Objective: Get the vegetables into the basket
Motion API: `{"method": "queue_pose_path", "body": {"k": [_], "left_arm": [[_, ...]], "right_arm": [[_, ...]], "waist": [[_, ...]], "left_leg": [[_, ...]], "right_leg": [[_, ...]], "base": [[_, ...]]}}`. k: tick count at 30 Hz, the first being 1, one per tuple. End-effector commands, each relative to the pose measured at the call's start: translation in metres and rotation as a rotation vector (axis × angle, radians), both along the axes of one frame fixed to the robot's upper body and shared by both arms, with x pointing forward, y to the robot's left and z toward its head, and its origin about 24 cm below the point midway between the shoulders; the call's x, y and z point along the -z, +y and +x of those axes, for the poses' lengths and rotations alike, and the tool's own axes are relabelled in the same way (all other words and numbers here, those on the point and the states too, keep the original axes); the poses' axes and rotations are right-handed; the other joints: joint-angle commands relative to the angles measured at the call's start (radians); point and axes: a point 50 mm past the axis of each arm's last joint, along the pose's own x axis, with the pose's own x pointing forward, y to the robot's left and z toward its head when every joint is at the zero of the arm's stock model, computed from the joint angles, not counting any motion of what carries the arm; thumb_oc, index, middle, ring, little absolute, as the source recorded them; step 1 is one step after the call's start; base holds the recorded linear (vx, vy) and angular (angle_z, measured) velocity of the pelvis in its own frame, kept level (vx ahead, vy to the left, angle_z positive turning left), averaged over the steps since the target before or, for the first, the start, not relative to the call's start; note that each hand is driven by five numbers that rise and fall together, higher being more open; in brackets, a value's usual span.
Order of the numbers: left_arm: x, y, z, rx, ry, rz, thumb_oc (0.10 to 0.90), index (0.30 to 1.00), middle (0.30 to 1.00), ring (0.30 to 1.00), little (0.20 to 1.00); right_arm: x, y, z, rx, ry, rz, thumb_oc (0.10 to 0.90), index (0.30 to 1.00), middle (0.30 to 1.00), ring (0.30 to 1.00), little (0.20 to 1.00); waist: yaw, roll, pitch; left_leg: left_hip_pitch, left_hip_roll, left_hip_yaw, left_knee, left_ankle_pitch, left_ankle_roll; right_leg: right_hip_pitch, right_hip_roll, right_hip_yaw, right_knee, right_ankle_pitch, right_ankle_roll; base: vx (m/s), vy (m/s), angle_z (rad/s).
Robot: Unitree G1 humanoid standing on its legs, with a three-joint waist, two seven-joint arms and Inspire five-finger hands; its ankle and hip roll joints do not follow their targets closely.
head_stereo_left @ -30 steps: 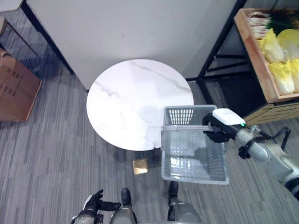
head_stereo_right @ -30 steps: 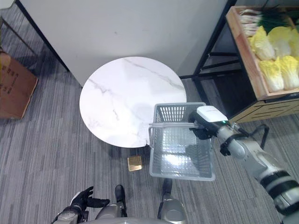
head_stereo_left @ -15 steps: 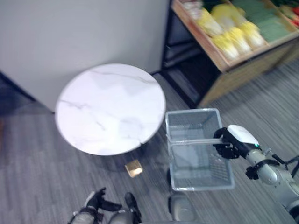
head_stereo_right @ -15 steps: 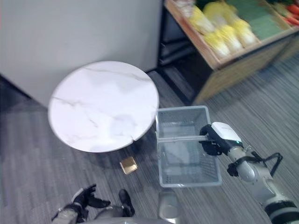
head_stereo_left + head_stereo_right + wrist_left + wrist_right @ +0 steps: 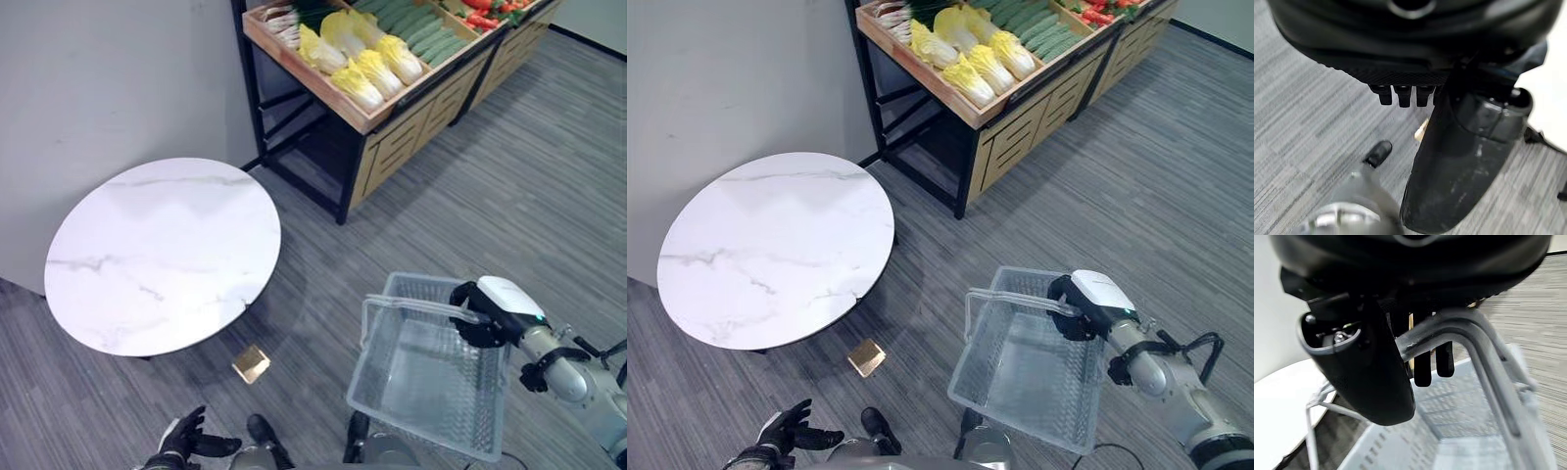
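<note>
1. Hanging low, nearer the robot than the round white marble worktop (image 5: 162,255), the left hand (image 5: 186,439) shows relaxed, spread fingers (image 5: 1398,95) and holds nothing.
2. Lying on the grey carpet just under the worktop's near edge is a small gold square block (image 5: 251,362), which seems no part of the job.
3. Standing beyond the worktop and to its right, the wooden produce shelf on a black frame (image 5: 364,116) carries the vegetables: pale yellow napa cabbages (image 5: 364,61), green cucumbers (image 5: 416,27) and red ones (image 5: 485,14) further along. All of them are on the shelf, well apart from the basket.
4. Hanging to the right of the worktop, over the carpet, the clear grey plastic mesh basket (image 5: 426,367) has nothing inside.
5. Holding it up is the right hand (image 5: 490,313), its fingers (image 5: 1422,367) curled round the basket's plastic handle (image 5: 1449,328).
6. Judging by this, only the carrying is under way; no vegetable has gone in, so approaching the shelf and all the picking remain.
</note>
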Motion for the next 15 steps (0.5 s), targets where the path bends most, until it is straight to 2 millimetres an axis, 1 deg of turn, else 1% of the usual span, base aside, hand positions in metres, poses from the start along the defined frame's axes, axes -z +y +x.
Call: {"method": "queue_pose_path", "body": {"k": [1,2,3,4,5,6,7,8,9,10,11,12,13,14,15], "left_arm": [[-0.011,0.013,0.021,0.031,-0.073,0.049,0.900,1.000,1.000,1.000,1.000],[-0.010,0.010,0.022,0.034,-0.069,0.042,0.900,1.000,1.000,1.000,1.000],[-0.010,0.009,0.022,0.037,-0.069,0.039,0.900,1.000,1.000,1.000,1.000],[-0.010,0.004,0.027,0.046,-0.082,0.026,0.900,1.000,1.000,1.000,1.000],[-0.012,0.002,0.034,0.066,-0.106,0.016,0.900,1.000,1.000,1.000,1.000],[-0.012,0.001,0.034,0.067,-0.106,0.015,0.900,1.000,1.000,1.000,1.000],[-0.014,0.000,0.037,0.077,-0.122,0.009,0.900,1.000,1.000,1.000,1.000],[-0.016,0.001,0.041,0.078,-0.140,0.008,0.900,1.000,1.000,1.000,1.000],[-0.020,0.003,0.047,0.071,-0.177,0.010,0.900,1.000,1.000,1.000,1.000],[-0.023,0.003,0.050,0.070,-0.197,0.011,0.900,1.000,1.000,1.000,1.000],[-0.027,0.005,0.054,0.059,-0.230,0.016,0.900,1.000,1.000,1.000,1.000],[-0.029,0.011,0.052,0.054,-0.240,0.027,0.900,1.000,1.000,1.000,1.000],[-0.029,0.011,0.052,0.054,-0.241,0.026,0.900,1.000,1.000,1.000,1.000],[-0.030,0.012,0.053,0.057,-0.244,0.028,0.900,1.000,1.000,1.000,1.000],[-0.030,0.011,0.052,0.066,-0.244,0.029,0.900,1.000,1.000,1.000,1.000]], "right_arm": [[-0.078,0.002,0.031,-0.033,-0.399,0.034,0.400,0.300,0.300,0.300,0.300],[-0.078,-0.004,0.027,-0.007,-0.402,0.022,0.400,0.300,0.300,0.300,0.300],[-0.079,-0.008,0.025,0.008,-0.409,0.014,0.400,0.300,0.300,0.300,0.300],[-0.082,-0.014,0.020,0.033,-0.418,0.001,0.400,0.300,0.300,0.300,0.300],[-0.084,-0.019,0.017,0.049,-0.427,-0.005,0.400,0.300,0.300,0.300,0.300],[-0.084,-0.019,0.017,0.050,-0.427,-0.005,0.400,0.300,0.300,0.300,0.300],[-0.086,-0.020,0.017,0.051,-0.433,-0.004,0.400,0.300,0.300,0.300,0.300],[-0.088,-0.020,0.018,0.048,-0.438,-0.002,0.400,0.300,0.300,0.300,0.300],[-0.092,-0.020,0.022,0.038,-0.446,-0.008,0.400,0.300,0.300,0.300,0.300],[-0.095,-0.018,0.025,0.026,-0.452,-0.006,0.400,0.300,0.300,0.300,0.300],[-0.095,-0.016,0.032,0.009,-0.445,-0.004,0.400,0.300,0.300,0.300,0.300],[-0.100,-0.013,0.036,-0.012,-0.446,0.007,0.400,0.300,0.300,0.300,0.300],[-0.100,-0.013,0.036,-0.013,-0.446,0.007,0.400,0.300,0.300,0.300,0.300],[-0.102,-0.012,0.039,-0.018,-0.454,0.009,0.400,0.300,0.300,0.300,0.300],[-0.104,-0.010,0.042,-0.033,-0.461,0.006,0.400,0.300,0.300,0.300,0.300]], "waist": [[0.022,-0.024,-0.031],[0.005,-0.015,-0.030],[-0.001,-0.009,-0.028],[-0.011,0.004,-0.020],[-0.026,0.011,-0.017],[-0.024,0.012,-0.017],[-0.025,0.014,-0.012],[-0.020,0.014,-0.006],[-0.003,0.015,0.008],[0.013,0.010,0.020],[0.044,-0.002,0.031],[0.065,-0.007,0.033],[0.064,-0.007,0.031],[0.075,-0.004,0.030],[0.089,0.004,0.030]], "left_leg": [[0.049,0.033,-0.039,0.080,-0.111,-0.075],[0.051,0.047,-0.033,0.078,-0.099,-0.086],[0.051,0.054,-0.031,0.076,-0.090,-0.093],[0.048,0.072,-0.035,0.080,-0.074,-0.108],[0.041,0.097,-0.043,0.104,-0.057,-0.127],[0.040,0.101,-0.043,0.109,-0.057,-0.130],[0.032,0.112,-0.059,0.140,-0.059,-0.137],[0.016,0.119,-0.106,0.195,-0.058,-0.144],[-0.010,0.106,-0.204,0.245,-0.048,-0.148],[-0.041,0.070,-0.281,0.249,-0.035,-0.123],[-0.099,-0.024,-0.459,0.196,-0.089,-0.082],[-0.145,-0.030,-0.593,0.129,-0.072,-0.082],[-0.146,-0.030,-0.593,0.127,-0.071,-0.082],[-0.170,-0.025,-0.641,0.098,-0.039,-0.086],[-0.192,-0.023,-0.705,0.053,0.001,-0.096]], "right_leg": [[-0.030,-0.084,0.010,0.019,0.049,0.077],[-0.032,-0.073,0.023,0.016,0.038,0.070],[-0.033,-0.067,0.028,0.018,0.032,0.064],[-0.037,-0.053,0.040,0.023,0.019,0.053],[-0.034,-0.035,0.061,0.015,0.009,0.039],[-0.033,-0.032,0.061,0.014,0.009,0.037],[-0.032,-0.022,0.072,0.013,0.002,0.030],[-0.031,-0.007,0.094,0.014,-0.010,0.017],[-0.028,0.008,0.125,0.016,-0.020,0.005],[-0.039,0.008,0.140,0.021,-0.007,-0.008],[-0.052,0.005,0.200,0.028,-0.002,-0.004],[-0.060,0.012,0.265,0.021,0.001,0.008],[-0.061,0.012,0.265,0.021,0.001,0.008],[-0.061,0.016,0.284,0.019,0.000,0.012],[-0.058,0.025,0.310,0.020,-0.005,0.016]], "base": [[0.02,-0.151,-0.06],[0.03,-0.131,-0.15],[0.04,-0.244,-0.17],[0.06,-0.287,-0.22],[0.05,-0.251,-0.21],[0.06,-0.187,-0.22],[0.04,-0.130,-0.24],[0.06,-0.161,-0.34],[-0.04,-0.121,-0.47],[-0.03,-0.067,-1.15],[0.05,-0.018,-1.60],[0.13,-0.003,-1.65],[0.15,0.043,-1.17],[0.11,0.084,-0.79],[0.17,0.125,-0.63]]}}
